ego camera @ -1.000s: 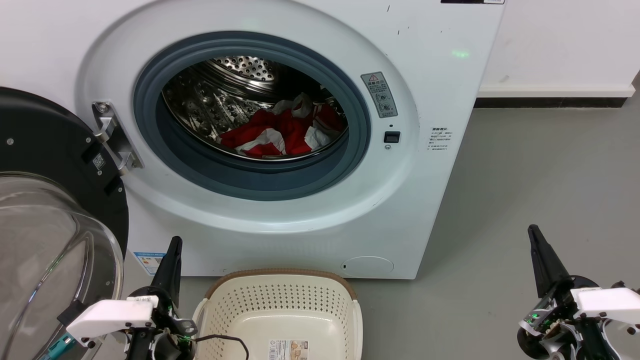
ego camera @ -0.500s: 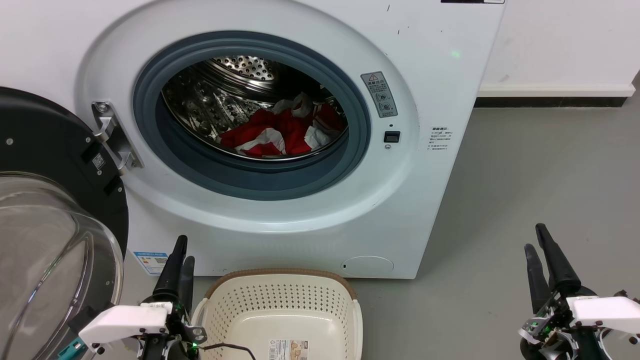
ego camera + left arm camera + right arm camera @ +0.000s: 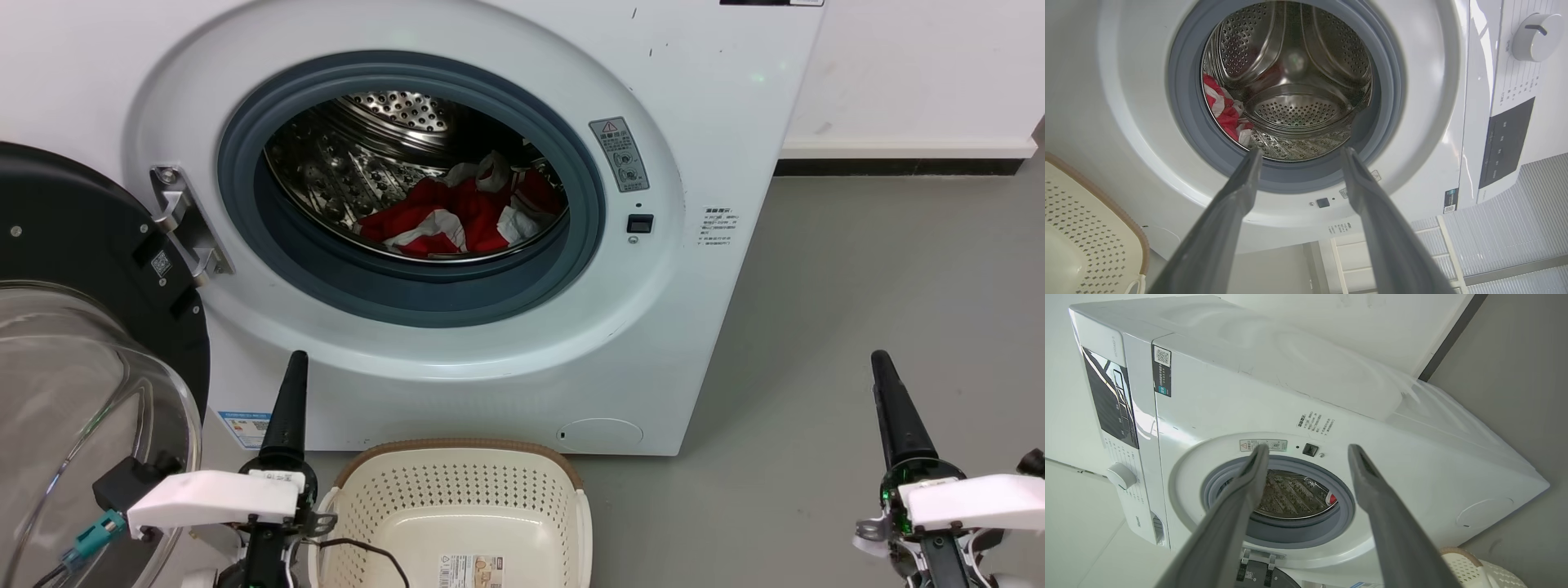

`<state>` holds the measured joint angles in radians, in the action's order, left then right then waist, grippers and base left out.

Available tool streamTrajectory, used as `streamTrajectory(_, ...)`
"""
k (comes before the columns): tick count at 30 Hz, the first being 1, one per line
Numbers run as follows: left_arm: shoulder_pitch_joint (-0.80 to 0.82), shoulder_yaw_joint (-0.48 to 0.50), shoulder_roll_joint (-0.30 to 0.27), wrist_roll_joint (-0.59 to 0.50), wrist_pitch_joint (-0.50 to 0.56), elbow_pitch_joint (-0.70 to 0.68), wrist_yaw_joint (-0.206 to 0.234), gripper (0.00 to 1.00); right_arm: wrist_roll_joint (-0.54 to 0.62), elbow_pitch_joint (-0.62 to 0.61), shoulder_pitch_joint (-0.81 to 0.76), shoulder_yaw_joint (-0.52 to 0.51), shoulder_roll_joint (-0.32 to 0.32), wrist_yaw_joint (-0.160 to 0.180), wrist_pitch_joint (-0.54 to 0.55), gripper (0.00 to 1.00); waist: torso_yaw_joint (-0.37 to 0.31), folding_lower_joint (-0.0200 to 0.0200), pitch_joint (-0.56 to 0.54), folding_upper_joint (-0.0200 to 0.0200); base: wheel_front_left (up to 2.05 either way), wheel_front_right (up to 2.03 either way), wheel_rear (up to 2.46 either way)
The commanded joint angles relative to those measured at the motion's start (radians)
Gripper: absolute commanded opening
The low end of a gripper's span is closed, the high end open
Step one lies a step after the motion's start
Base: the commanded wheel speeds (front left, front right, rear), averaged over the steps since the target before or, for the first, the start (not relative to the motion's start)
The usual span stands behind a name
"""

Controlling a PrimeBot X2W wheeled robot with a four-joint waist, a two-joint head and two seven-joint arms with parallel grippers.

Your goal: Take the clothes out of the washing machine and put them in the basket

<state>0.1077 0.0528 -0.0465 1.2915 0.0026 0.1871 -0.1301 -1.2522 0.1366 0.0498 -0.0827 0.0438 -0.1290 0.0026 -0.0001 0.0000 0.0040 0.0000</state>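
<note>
The white washing machine (image 3: 702,122) stands with its door open, and the red and white clothes (image 3: 457,214) lie at the bottom of the steel drum. In front of it on the floor sits the cream basket (image 3: 465,446) with nothing in it. My left gripper (image 3: 296,359) is low, just left of the basket, fingers pointing forward at the machine. My right gripper (image 3: 879,359) hangs over the grey floor to the right of the machine. In the left wrist view the left gripper (image 3: 1301,151) is open, aimed at the drum, with the clothes (image 3: 1224,110) at its left. In the right wrist view the right gripper (image 3: 1308,447) is open too.
The black-rimmed glass door (image 3: 82,327) swings out at the left, close beside my left arm. Grey floor (image 3: 857,269) spreads to the right of the machine up to a white wall with a dark skirting. A cable from my left arm hangs over the basket's left side.
Both grippers have risen a little and turned at the wrist, so each pair of fingers now lines up edge-on in the head view. The clothes and basket have not moved.
</note>
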Motion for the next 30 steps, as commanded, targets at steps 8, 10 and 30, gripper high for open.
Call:
streamTrajectory(8, 0.035, -0.027, -0.003, -0.194, -0.038, -0.035, -0.001, 1.0, 0.227, -0.051, -0.009, 0.021, 0.005, -0.001, -0.039, 1.0, 0.001, 0.0, -0.001, 0.0, 0.0, 0.0, 0.0)
streamTrajectory(10, 0.036, -0.03, -0.003, -0.229, -0.046, -0.033, -0.001, 1.0, 0.271, -0.05, -0.013, 0.022, 0.005, -0.001, -0.046, 1.0, 0.001, 0.0, -0.001, 0.0, 0.0, 0.0, 0.0)
streamTrajectory(30, 0.051, -0.071, -0.003, -0.557, -0.109, -0.015, 0.011, 1.0, 0.57, -0.048, -0.038, 0.024, 0.006, -0.001, -0.109, 1.0, 0.001, 0.0, -0.003, 0.0, 0.0, 0.0, 0.0)
